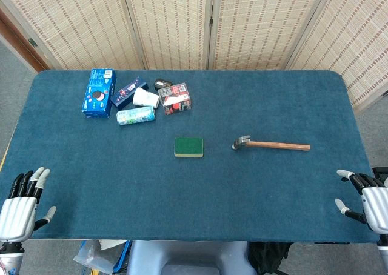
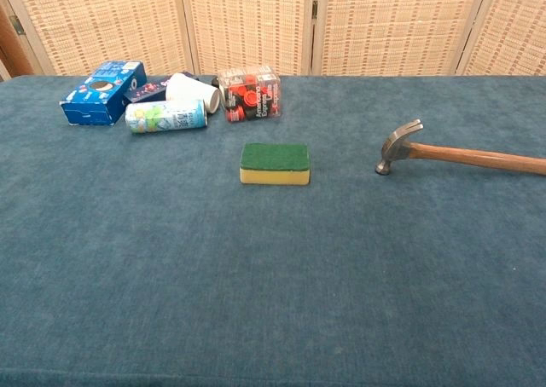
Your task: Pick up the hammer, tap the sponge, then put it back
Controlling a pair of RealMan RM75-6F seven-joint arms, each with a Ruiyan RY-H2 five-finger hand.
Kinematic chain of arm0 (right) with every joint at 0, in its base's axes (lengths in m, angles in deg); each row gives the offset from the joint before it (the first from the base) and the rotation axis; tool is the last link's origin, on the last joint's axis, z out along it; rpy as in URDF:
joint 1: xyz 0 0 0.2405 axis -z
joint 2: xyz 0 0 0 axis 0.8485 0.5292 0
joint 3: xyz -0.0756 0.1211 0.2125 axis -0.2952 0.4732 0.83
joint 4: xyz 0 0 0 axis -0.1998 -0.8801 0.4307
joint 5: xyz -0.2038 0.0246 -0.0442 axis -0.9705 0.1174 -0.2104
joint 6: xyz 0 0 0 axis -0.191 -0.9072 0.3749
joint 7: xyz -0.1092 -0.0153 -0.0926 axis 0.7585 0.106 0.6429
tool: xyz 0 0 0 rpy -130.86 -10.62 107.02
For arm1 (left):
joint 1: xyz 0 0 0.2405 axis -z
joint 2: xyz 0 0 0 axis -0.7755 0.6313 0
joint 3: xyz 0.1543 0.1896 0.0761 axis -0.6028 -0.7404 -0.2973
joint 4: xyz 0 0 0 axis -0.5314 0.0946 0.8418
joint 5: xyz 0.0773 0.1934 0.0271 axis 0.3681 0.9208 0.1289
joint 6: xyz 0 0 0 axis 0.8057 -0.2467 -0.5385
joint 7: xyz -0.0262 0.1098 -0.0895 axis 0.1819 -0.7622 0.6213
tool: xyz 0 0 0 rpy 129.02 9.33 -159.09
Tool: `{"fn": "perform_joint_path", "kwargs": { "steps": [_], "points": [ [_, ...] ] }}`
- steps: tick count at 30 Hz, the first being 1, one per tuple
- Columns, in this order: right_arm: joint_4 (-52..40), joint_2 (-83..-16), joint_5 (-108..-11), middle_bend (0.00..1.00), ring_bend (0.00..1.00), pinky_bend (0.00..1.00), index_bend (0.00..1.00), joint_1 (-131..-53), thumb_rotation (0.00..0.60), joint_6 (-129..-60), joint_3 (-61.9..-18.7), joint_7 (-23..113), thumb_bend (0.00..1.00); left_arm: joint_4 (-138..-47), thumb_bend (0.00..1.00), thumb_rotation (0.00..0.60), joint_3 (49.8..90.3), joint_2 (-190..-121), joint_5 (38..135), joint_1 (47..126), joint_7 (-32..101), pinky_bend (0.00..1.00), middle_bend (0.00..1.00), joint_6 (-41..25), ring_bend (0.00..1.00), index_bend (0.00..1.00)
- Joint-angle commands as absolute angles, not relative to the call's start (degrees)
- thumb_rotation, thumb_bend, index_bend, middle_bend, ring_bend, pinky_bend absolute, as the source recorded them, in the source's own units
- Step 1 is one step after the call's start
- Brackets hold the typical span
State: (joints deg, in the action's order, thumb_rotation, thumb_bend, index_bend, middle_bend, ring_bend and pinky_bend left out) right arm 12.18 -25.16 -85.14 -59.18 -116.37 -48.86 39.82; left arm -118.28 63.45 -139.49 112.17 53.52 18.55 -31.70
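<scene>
left hand [image 1: 18, 209]: parked at the near left edge of the table [image 1: 109, 184], fingers spread, nothing in it, only the head view caught it
right hand [image 1: 371, 202]: same deal at the near right corner, fingers apart and empty, well apart from the hammer
sponge [image 2: 275, 163]: sat flat mid-table, green side up over yellow, nothing touching it
hammer [image 1: 271, 145]: lay flat on the table to the right of the sponge, metal head toward the sponge, wooden handle running off to the right
back-left clutter: blue cookie box [image 2: 102, 91], a can on its side [image 2: 166, 115], a white cup [image 2: 193, 90] and a clear red-stuffed box [image 2: 250, 94], all bunched together, far from the action
progress: basically zero imo, hammer wasn't picked up yet
left to do: grab it, tap the sponge, set it back down
</scene>
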Motion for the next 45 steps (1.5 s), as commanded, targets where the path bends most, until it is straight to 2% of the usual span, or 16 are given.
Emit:
{"fn": "perform_joint_path", "kwargs": {
  "steps": [1,10,22,30,45],
  "points": [
    [12.6,-25.3,-85.0,0.37,0.29,0.32,0.25,-60.0,0.6,-115.3,-48.7,40.9,0.24,-118.1,0.26,0.6,63.5,-139.5,112.0,53.5,18.6,0.0,0.0,-31.6,0.0,0.0],
    [15.3,-24.9,-84.7,0.37,0.29,0.32,0.25,-64.6,0.6,-110.6,-46.8,46.7,0.24,-117.7,0.26,0.6,63.4,-139.4,111.6,53.3,19.2,0.0,0.0,-31.6,0.0,0.0],
    [17.8,-26.8,-80.3,0.37,0.3,0.32,0.26,-73.2,0.6,-100.5,-43.0,54.4,0.24,-117.3,0.26,0.6,63.3,-139.5,111.2,53.4,19.6,0.0,0.0,-31.0,0.0,0.0],
    [14.0,-31.4,-73.2,0.37,0.3,0.32,0.27,-80.8,0.6,-91.6,-39.7,57.4,0.24,-117.1,0.26,0.6,63.3,-139.4,110.4,53.4,20.3,0.0,0.0,-30.5,0.0,0.0],
    [-1.0,-42.2,-67.7,0.37,0.28,0.32,0.27,-90.9,0.6,-82.1,-37.7,55.6,0.25,-117.4,0.26,0.6,63.3,-139.2,109.7,53.2,20.3,0.0,0.0,-30.6,0.0,0.0]
  ]
}}
